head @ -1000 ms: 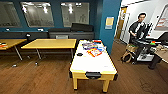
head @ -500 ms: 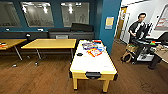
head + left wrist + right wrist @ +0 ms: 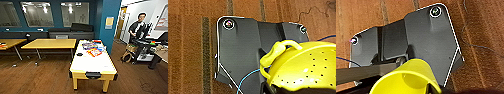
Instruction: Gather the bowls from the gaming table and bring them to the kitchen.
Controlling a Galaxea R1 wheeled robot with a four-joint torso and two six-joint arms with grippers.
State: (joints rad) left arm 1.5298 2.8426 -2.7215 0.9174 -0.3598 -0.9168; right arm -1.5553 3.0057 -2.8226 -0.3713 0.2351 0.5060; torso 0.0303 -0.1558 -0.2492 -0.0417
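Near first: I've a yellow perforated bowl (image 3: 303, 67) at my left wrist and a yellow cup-shaped bowl (image 3: 407, 78) at my right — grip state on either, can't tell. Could drop onto the wood floor (image 3: 37, 77) while driving. Gaming table (image 3: 93, 65) ahead, person (image 3: 138, 27) beyond — collision risk.

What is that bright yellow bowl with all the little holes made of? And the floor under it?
The bright yellow bowl with small holes and a loop handle looks like smooth, glossy plastic: one even colour, with soft shiny highlights on its rounded side. The reddish-brown floor looks like wood planks or wood-look flooring, with long straight seams and streaky grain. I cannot tell which.
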